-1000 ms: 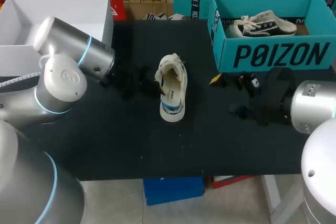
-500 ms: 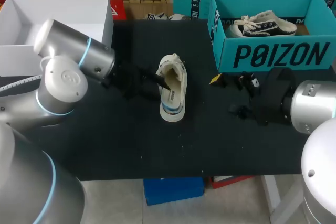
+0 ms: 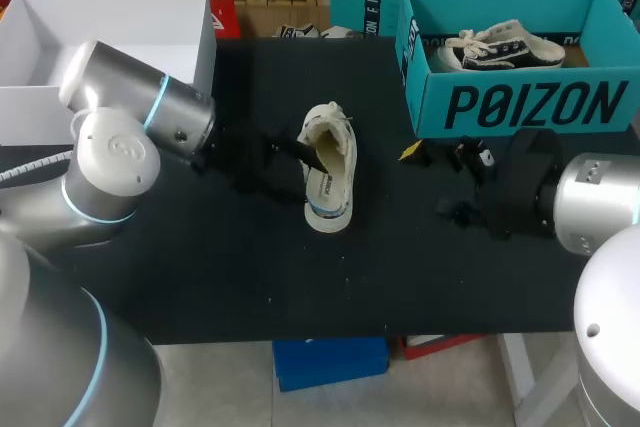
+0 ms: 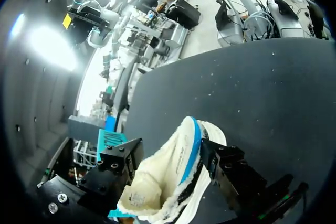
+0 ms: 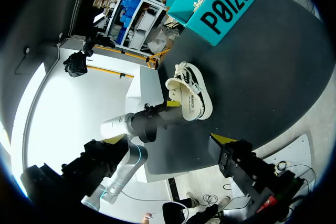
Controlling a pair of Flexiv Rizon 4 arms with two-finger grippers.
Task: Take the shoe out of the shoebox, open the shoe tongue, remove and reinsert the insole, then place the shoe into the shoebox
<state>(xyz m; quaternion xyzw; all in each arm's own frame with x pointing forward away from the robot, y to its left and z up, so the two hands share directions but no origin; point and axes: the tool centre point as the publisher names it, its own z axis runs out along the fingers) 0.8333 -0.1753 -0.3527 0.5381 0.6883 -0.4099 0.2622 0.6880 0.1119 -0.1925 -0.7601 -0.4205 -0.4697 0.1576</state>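
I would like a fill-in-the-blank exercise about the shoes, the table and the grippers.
The white shoe sits between the left gripper's fingers, on the ___ table. The right gripper holds ___. The other shoe lies inside the ___ shoebox.
Missing words: black; nothing; teal.

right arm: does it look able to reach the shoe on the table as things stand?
Probably yes. Only bare table lies between the right hand and the shoe. The left hand is at the shoe from the opposite side, so the collar end looks crowded.
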